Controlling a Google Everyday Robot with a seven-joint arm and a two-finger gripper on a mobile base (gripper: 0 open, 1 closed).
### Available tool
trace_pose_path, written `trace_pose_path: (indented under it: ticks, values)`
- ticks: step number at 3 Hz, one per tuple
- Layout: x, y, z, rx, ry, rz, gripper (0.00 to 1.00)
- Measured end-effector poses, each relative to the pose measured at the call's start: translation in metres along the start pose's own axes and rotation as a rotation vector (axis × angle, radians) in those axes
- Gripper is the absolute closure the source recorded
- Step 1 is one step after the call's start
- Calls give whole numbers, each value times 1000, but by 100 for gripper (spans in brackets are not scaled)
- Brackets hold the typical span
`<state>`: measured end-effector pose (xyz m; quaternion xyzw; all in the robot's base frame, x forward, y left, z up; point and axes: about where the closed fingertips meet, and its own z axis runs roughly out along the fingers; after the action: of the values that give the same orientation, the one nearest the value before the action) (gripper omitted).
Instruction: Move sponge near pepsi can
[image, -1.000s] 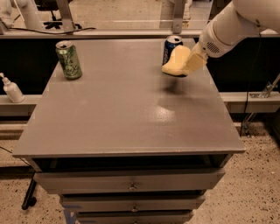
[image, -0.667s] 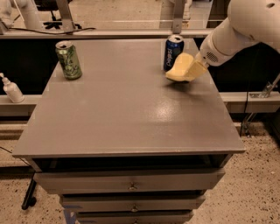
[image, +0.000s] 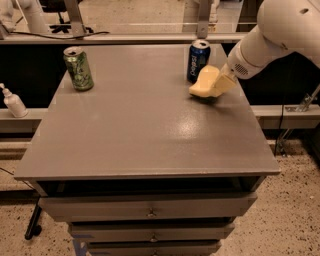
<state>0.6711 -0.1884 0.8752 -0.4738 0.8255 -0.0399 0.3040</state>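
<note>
Camera view: gripper (image: 219, 86) is clamped on the sponge (image: 202, 84) nr the back-right corner of the worktop (image: 140, 135), just in front of the pepsi can (image: 198, 60). Sponge's low edge is at or barely off the surface; can't tell which. Vs 1 s ago, sponge & gripper have dropped lower; green can (image: 78, 68) at back-left corner is unmoved.
</note>
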Motion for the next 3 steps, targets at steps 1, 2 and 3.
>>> trace_pose_path:
  ticks: [1,2,3]
  values:
    - [5,2,9,-22,5,-7,100]
    - [7,0,11,-32,15,2,84]
    - [8,-3,9,-31,26,10,60]
